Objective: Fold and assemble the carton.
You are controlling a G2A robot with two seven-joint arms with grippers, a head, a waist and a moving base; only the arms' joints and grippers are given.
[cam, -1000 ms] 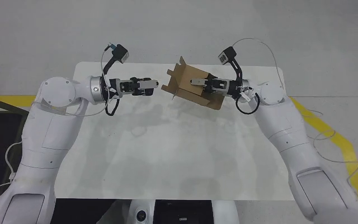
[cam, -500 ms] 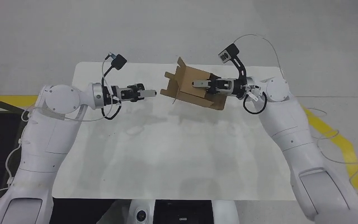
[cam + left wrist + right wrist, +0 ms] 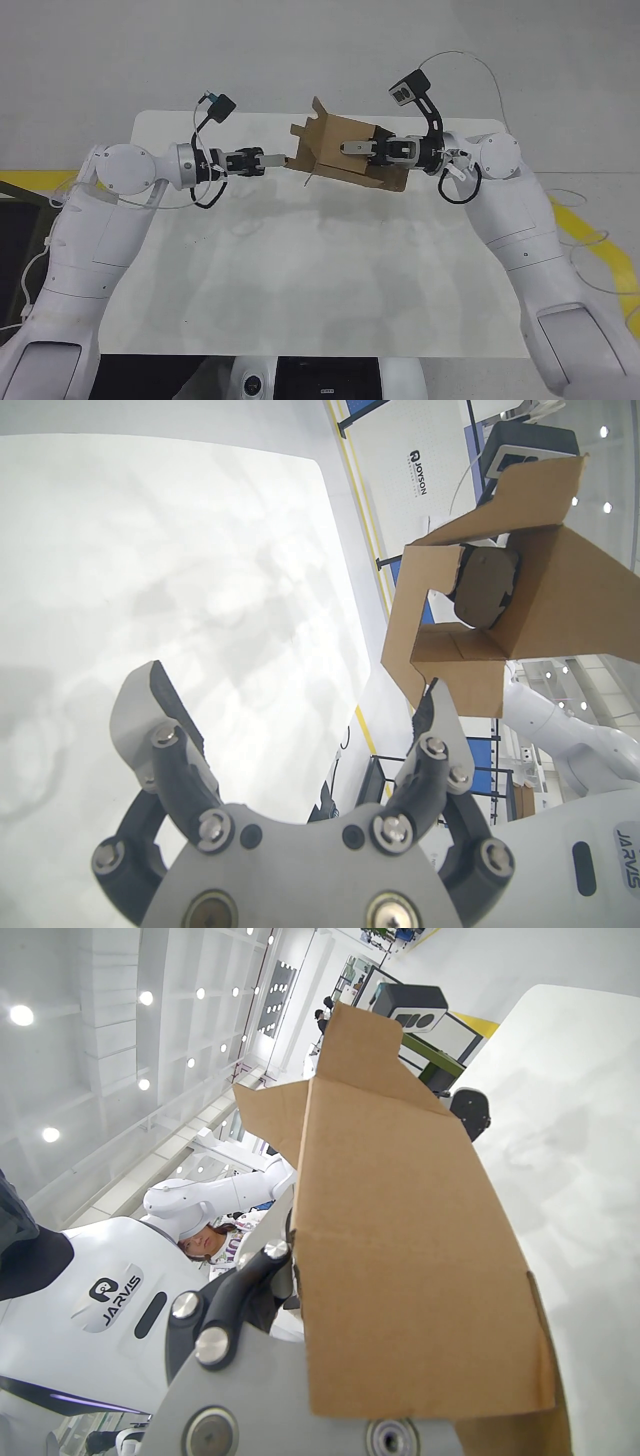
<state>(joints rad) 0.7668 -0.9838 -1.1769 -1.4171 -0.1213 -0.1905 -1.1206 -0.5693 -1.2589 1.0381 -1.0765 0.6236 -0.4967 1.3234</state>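
Your room holds: one white desk [image 3: 300, 300] with rounded corners; plain grey floor [image 3: 300, 50] all around it; a yellow floor stripe [image 3: 25, 180] at either side; a white gridded ceiling [image 3: 110, 988]; round lamps [image 3: 22, 1014], lit.

Bright ceiling lights [image 3: 22, 1015]; wrist views bowed at edges

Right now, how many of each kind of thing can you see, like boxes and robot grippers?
1 cardboard box
2 grippers: the left gripper and the right gripper
1 table
Total: 4
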